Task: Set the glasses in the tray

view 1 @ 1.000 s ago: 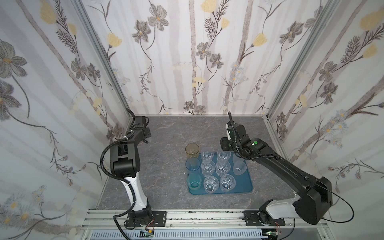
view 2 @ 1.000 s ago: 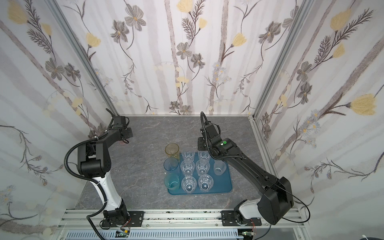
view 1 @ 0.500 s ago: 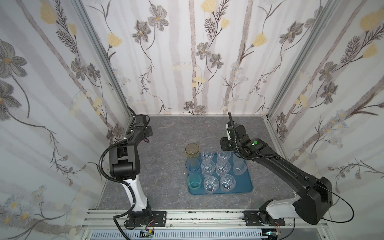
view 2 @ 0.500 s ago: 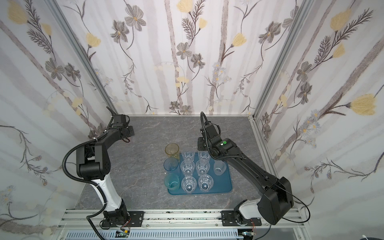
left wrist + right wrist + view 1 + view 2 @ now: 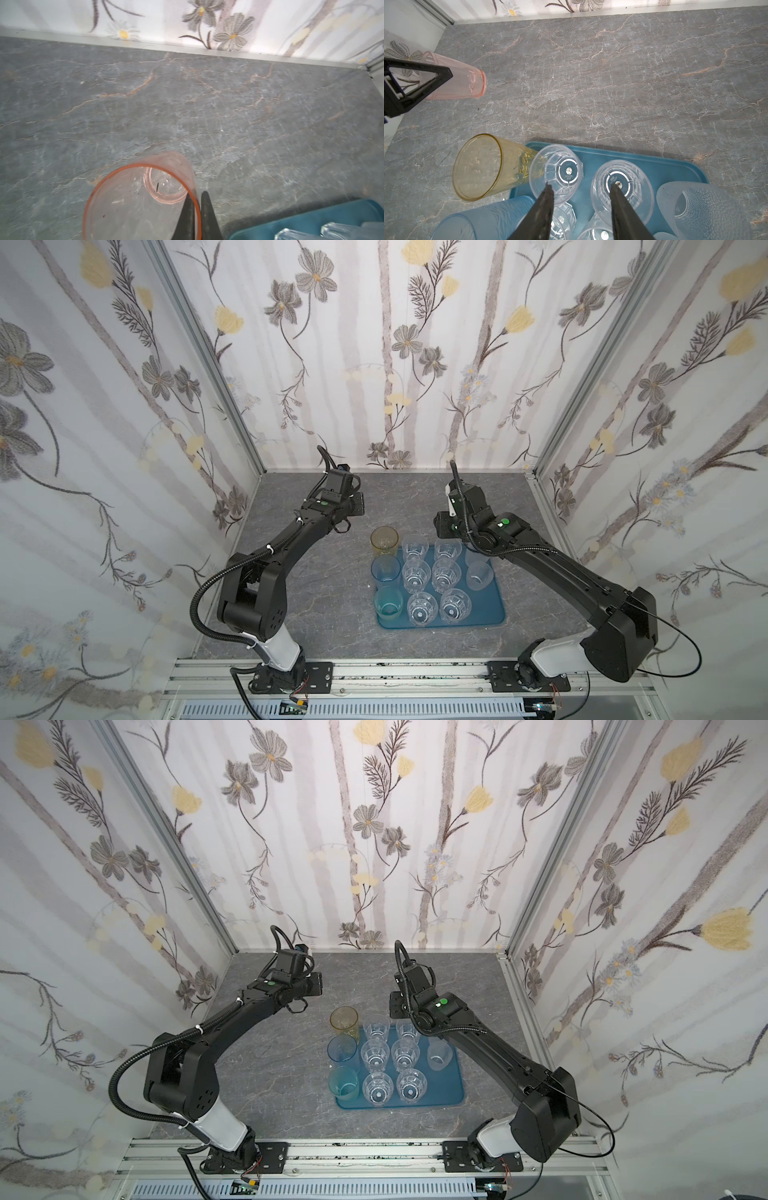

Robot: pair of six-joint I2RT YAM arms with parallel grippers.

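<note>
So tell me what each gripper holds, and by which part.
The left gripper pinches the pink glass by its rim, one finger inside, one outside. The right gripper is open and holds nothing.

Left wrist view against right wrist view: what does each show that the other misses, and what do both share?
Only the left wrist: the inside of the pink glass, its rim pinched in the left gripper. Only the right wrist: the amber glass, the light blue glass and the open right gripper. Both: the pink glass, clear glasses, the tray, the grey table.
</note>
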